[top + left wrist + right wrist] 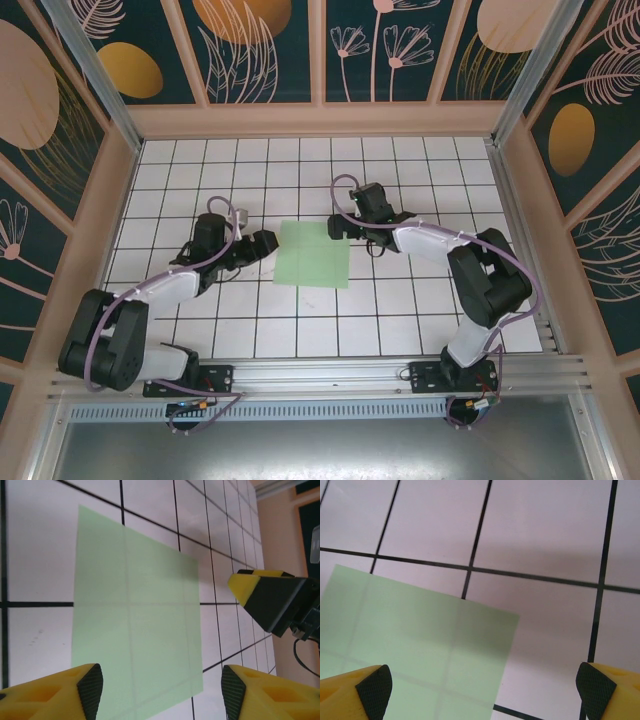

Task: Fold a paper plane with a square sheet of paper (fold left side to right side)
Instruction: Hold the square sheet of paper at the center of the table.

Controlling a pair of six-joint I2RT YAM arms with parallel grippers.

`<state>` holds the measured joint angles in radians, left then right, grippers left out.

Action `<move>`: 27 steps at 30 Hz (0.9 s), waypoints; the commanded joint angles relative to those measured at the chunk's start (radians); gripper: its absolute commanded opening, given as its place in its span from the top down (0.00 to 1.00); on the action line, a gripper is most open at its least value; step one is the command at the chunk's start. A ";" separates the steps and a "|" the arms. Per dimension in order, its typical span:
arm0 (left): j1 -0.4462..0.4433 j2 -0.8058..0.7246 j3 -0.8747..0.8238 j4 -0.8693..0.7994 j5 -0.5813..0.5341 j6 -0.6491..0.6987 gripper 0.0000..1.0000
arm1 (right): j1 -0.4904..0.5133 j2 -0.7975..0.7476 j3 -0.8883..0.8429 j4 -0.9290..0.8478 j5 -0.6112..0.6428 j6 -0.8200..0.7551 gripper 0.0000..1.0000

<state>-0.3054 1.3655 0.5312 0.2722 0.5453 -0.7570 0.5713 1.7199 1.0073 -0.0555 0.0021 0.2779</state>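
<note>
The square sheet of paper (313, 254) is pale green and lies flat in one layer on the white grid table, with the grid lines showing through it. My left gripper (262, 245) hovers at the sheet's left edge. In the left wrist view its jaws (161, 692) stand apart over the sheet's (130, 615) near corner with nothing between them. My right gripper (340, 228) hovers at the sheet's far right corner. Its jaws (482, 690) are wide open above that corner (415, 640), touching nothing.
The gridded table (400, 310) is walled by wooden panels at the back and sides (320, 118). An aluminium rail (330, 378) runs along the near edge. In the left wrist view the right gripper's yellow-tipped finger (270, 600) hangs just beyond the sheet.
</note>
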 commanded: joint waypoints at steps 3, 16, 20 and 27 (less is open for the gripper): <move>-0.073 0.086 0.059 -0.046 0.008 0.031 0.39 | 0.001 0.044 0.019 0.024 -0.060 0.042 0.02; -0.164 0.248 0.134 -0.113 -0.101 0.045 0.46 | 0.045 0.208 0.151 -0.012 -0.049 0.052 0.03; -0.166 0.264 0.123 -0.117 -0.113 0.048 0.46 | 0.057 0.253 0.193 -0.043 -0.005 0.046 0.03; -0.167 0.309 0.122 -0.133 -0.117 0.059 0.51 | 0.089 0.290 0.218 -0.090 -0.004 0.045 0.03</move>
<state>-0.4660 1.6371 0.6487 0.1791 0.4446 -0.7223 0.6373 1.9797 1.2110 -0.0799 -0.0013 0.3206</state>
